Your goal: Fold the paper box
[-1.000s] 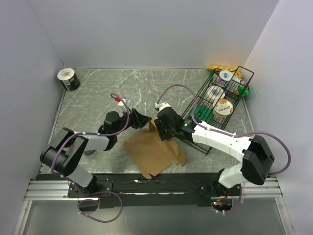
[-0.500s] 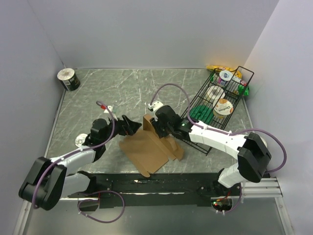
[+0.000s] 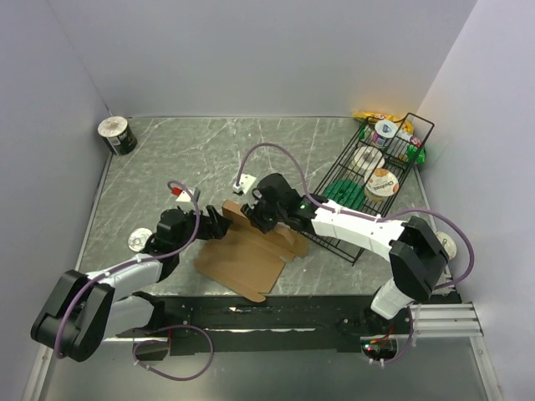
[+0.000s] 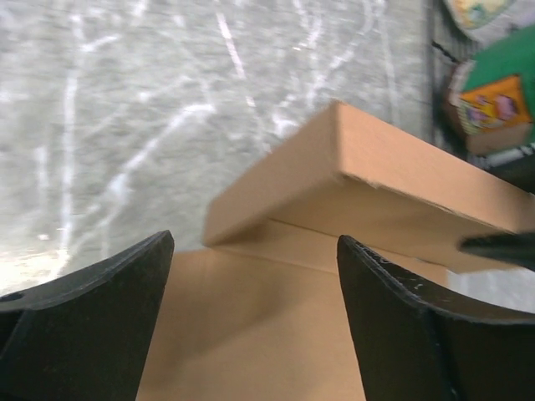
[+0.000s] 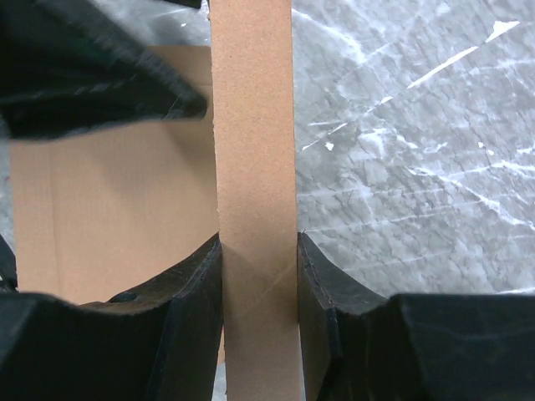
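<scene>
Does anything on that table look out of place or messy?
The cardboard lies crooked and half folded, one flap pinched upright by the right gripper. A small white disc sits loose on the left side. Nothing looks spilled.

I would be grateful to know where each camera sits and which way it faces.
Top external: fixed above and behind the arm bases, looking down on the table, paper box and wire basket; left arm and right arm show.
Left wrist: on the left arm, facing across the box's flat panel to its raised flap; open left end effector shows.
Right wrist: on the right arm, looking along a flap clamped by the right end effector.
Shared: both wrist views show the box.
</scene>
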